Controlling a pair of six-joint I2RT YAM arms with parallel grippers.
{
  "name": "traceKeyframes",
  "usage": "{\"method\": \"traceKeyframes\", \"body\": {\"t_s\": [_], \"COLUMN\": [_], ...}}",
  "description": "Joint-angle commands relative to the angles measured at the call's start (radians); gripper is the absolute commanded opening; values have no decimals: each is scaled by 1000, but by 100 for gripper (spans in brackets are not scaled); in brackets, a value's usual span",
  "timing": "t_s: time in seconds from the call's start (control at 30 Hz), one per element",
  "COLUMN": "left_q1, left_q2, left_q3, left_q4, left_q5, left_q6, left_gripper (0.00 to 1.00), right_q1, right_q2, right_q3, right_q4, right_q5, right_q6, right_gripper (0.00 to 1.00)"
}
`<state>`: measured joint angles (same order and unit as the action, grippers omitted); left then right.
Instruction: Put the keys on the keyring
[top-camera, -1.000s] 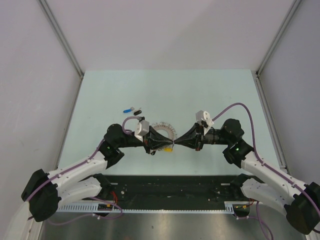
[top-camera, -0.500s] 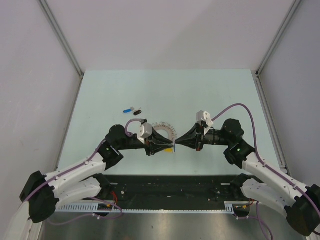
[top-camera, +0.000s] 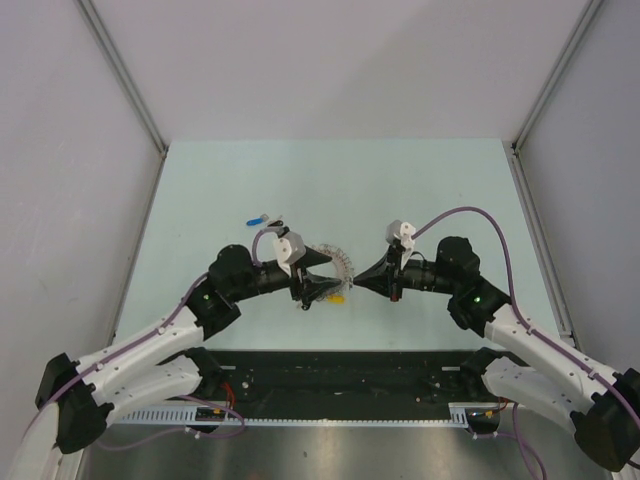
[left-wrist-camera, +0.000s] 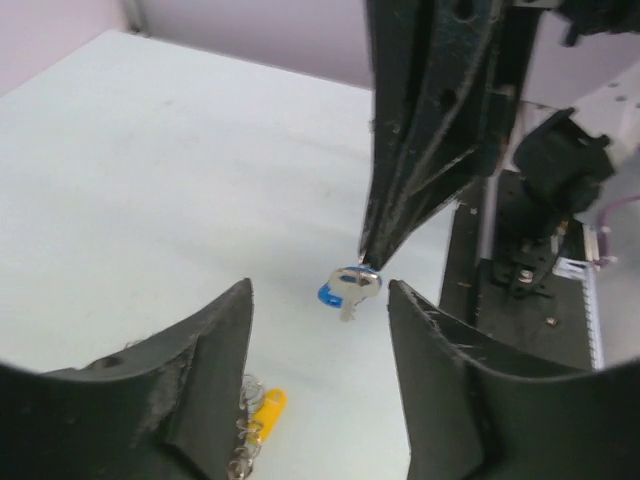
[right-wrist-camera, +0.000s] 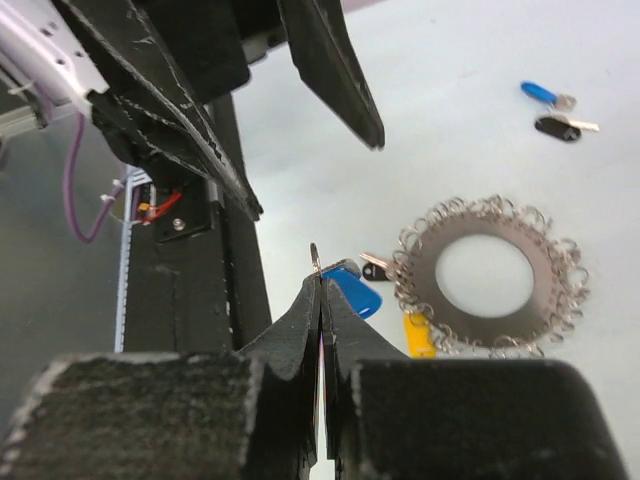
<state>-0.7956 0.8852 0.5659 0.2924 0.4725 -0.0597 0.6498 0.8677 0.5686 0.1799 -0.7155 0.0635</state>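
My right gripper (right-wrist-camera: 320, 278) is shut on a blue-headed key (right-wrist-camera: 353, 291) and holds it above the table; the same key (left-wrist-camera: 347, 285) hangs from its tips in the left wrist view. My left gripper (left-wrist-camera: 320, 290) stands open just short of that key, touching nothing. The keyring (right-wrist-camera: 490, 282) lies flat beyond it, with a yellow key (right-wrist-camera: 419, 335) and a black key (right-wrist-camera: 376, 269) at its fringe of loops. In the top view the left gripper (top-camera: 332, 280) partly covers the keyring (top-camera: 346, 262), and the right gripper (top-camera: 354, 285) points at it.
A loose blue key (right-wrist-camera: 539, 93) and a black key (right-wrist-camera: 556, 127) lie together on the table beyond the ring, at the far left in the top view (top-camera: 259, 217). The black base rail (top-camera: 340, 365) runs along the near edge.
My left gripper has opened and let go of the blue key, drawing back slightly to the left. The right gripper stays shut on the key and has shifted a little left.
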Motion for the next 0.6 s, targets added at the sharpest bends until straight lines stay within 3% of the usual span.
{"method": "traceKeyframes", "body": {"t_s": [0.0, 0.1, 0.27, 0.57], "left_q1": [-2, -2, -4, -14], "left_q2": [0, 34, 136, 247], "left_q3": [48, 55, 130, 152], "left_q4": [-99, -148, -323, -340], "left_q5": [-175, -264, -383, -408], "left_q6": [11, 8, -37, -123], "left_gripper": [67, 76, 77, 77], "right_q1": [30, 37, 42, 51], "right_q2": [1, 22, 30, 27], "right_q3": [80, 93, 112, 120], "right_q4": [-155, -244, -341, -439], "right_q5": [193, 310, 438, 620], "right_q6": [-40, -37, -1, 28], "right_gripper": [0, 0, 0, 0]}}
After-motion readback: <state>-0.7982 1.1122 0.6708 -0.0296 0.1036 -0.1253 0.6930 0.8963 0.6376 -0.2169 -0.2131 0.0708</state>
